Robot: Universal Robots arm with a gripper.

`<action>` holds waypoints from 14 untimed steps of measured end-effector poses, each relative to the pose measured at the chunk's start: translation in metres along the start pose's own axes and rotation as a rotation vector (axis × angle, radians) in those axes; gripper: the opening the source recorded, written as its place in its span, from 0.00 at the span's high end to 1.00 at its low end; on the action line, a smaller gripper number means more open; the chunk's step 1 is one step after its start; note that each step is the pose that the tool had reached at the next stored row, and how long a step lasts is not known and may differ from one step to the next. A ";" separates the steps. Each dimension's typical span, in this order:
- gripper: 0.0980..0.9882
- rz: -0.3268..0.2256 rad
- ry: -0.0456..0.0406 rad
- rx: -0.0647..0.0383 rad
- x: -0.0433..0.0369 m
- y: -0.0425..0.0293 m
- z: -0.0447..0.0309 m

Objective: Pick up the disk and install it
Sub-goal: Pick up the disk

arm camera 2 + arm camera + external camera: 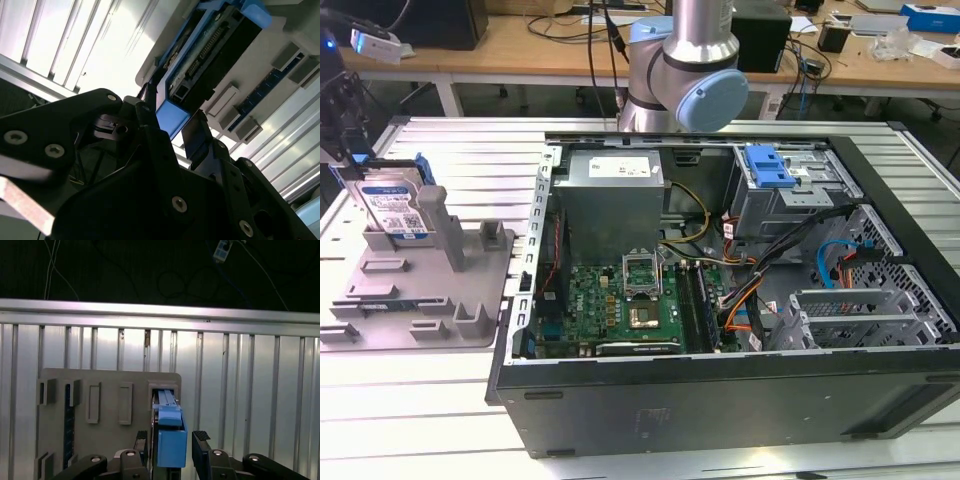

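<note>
Smooth blue plastic round the disk (171,442), matt grey plastic tray (107,440), ribbed bright metal table (250,390)

The disk (388,186) is silver with a white-and-blue label (398,215) and bright blue carrier (171,445); the holder tray (430,310) is grey.

Disk (395,205) in tray (420,325): fingers (201,440) flank w/ slim gap; tray post (448,245) adj.; PC case (720,400) blocks exterior view's right.

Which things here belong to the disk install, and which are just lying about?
Job: disk, upright in the grey holder tray; gripper straddling it; open computer case.
Lying about: cables and black box on the wooden bench behind.
</note>
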State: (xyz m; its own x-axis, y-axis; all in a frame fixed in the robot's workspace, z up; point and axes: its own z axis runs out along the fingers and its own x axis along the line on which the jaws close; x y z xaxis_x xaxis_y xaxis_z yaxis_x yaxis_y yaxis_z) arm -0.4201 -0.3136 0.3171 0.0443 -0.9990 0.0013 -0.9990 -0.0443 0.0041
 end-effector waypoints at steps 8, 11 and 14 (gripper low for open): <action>0.57 0.000 0.0000 0.000 0.0008 0.0000 0.0030; 0.57 0.000 0.0000 0.000 0.0008 0.0000 0.0045; 0.57 0.000 0.0000 0.000 0.0008 0.0000 0.0054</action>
State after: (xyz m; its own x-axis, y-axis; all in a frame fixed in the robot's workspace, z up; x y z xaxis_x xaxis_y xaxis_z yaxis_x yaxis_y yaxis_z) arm -0.4201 -0.3144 0.3117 0.0442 -0.9990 0.0013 -0.9990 -0.0442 0.0041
